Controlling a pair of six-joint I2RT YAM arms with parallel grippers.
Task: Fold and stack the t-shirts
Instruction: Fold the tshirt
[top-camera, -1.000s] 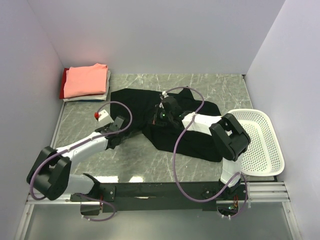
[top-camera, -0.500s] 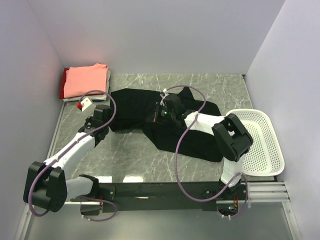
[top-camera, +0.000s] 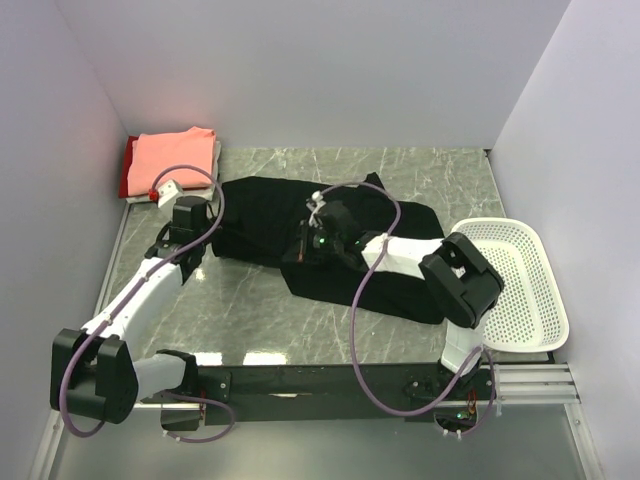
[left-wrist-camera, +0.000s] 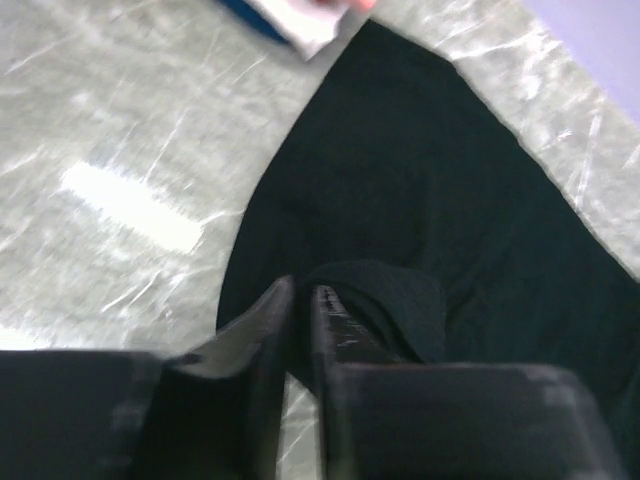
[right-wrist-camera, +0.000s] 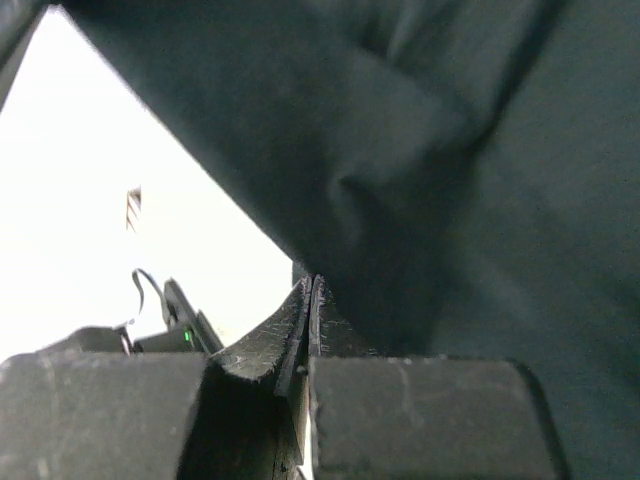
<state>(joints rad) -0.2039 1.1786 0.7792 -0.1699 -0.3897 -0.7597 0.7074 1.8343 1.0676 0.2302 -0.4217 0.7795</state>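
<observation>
1. You find the black t-shirt (top-camera: 400, 275) lying rumpled across the middle of the table (top-camera: 260, 310). In the top view it stretches from about 10 o'clock down to 4 o'clock.
2. Your right gripper (right-wrist-camera: 308, 285) is closed tight and pinches a fold of this black cloth. The fabric puckers toward the fingertips (in the wrist view it rises over them, with only bright glare below). From above, this grip is near the shirt's middle.
3. Your left gripper (left-wrist-camera: 300, 292) is at the 9 o'clock edge of the same shirt. Its jaws stand a little apart, with only a narrow slit between them. A small hump of black cloth lies just beside one finger, and I cannot tell if any cloth is inside the slit.
4. In the 10 o'clock corner is a folded pile: the salmon-pink t-shirt (top-camera: 172, 158) is on top, and the white t-shirt (top-camera: 215, 165) and the red t-shirt (top-camera: 125, 172) show under it.
5. The white mesh basket (top-camera: 525, 300) is at the 3 o'clock edge, near the black shirt's end.
</observation>
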